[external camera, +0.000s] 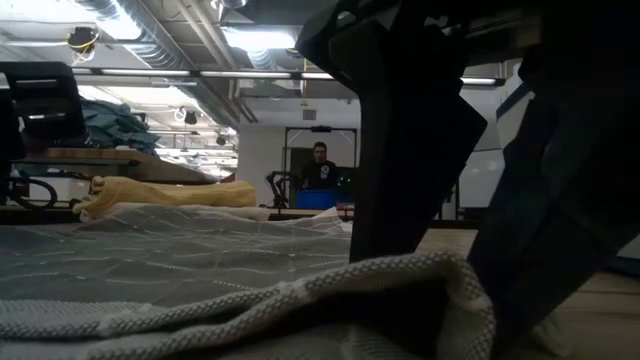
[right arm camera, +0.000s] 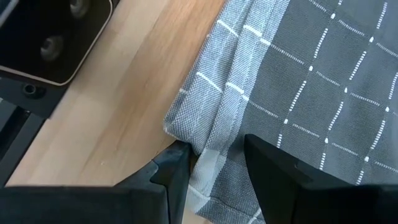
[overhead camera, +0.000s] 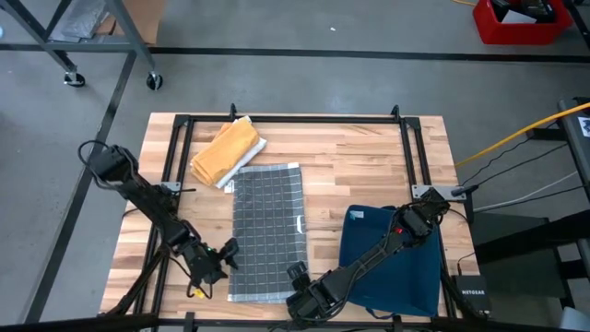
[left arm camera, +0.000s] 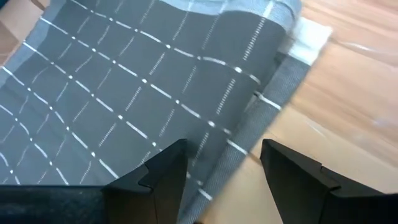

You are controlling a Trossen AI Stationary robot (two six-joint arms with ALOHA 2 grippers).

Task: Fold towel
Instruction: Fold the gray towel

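A grey checked towel lies spread flat in the middle of the wooden table. My left gripper is open at the towel's left edge, near the near left corner. In the left wrist view one finger stands over the cloth and the other over bare wood; I cannot tell whether they touch. My right gripper is at the near right corner, part open around rucked cloth. The low view shows that corner as a raised hump in front of the dark fingers. My right gripper has the towel's near right corner between its two fingers, where the hemmed edge is bunched into ridges of several layers. The fingers slant steeply down from the near side. The corner is humped up a little, and the rest of the towel lies flat on the table.
A folded yellow towel lies at the far left, just beyond the grey one. A dark blue bin stands under my right arm. Black frame rails border the table. A black box sits at the near edge. A person stands far behind.
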